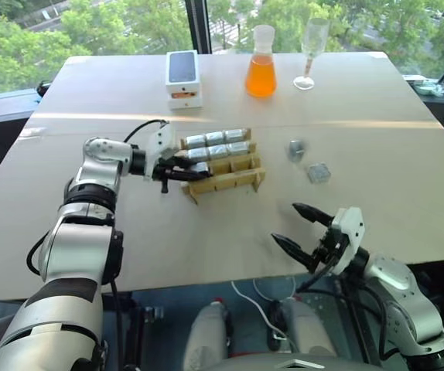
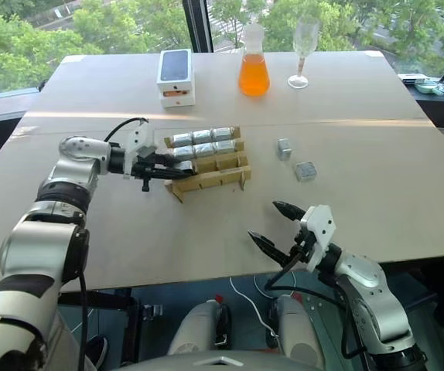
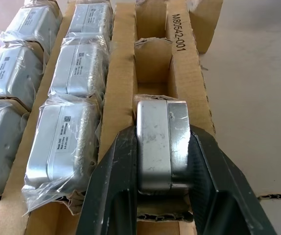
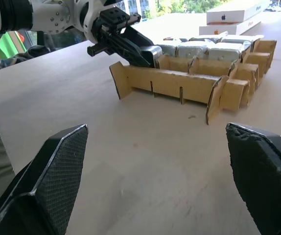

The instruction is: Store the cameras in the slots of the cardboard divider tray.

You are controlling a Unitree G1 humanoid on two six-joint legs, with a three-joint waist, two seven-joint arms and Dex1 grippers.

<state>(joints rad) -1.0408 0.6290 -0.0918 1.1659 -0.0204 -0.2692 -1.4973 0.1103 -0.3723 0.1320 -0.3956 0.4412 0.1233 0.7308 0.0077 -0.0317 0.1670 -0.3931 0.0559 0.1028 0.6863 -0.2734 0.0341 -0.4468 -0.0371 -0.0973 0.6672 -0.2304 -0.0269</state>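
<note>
The cardboard divider tray [image 1: 230, 182] lies mid-table. Several plastic-wrapped silver cameras [image 1: 216, 139] fill its two far rows. My left gripper [image 1: 197, 165] reaches in from the tray's left end and is shut on a bare silver camera [image 3: 160, 142], which stands partly down in the left slot of the front row. The other slots of that row [image 3: 151, 68] hold nothing. Two loose cameras [image 1: 296, 149] [image 1: 319, 172] lie on the table to the right of the tray. My right gripper [image 1: 285, 222] hovers open near the table's front edge, nothing between its fingers.
At the back of the table stand a white phone box [image 1: 183, 77], a flask of orange liquid [image 1: 261, 66] and a stemmed glass [image 1: 311, 50]. Bare tabletop [image 1: 206, 232] lies between the tray and the front edge.
</note>
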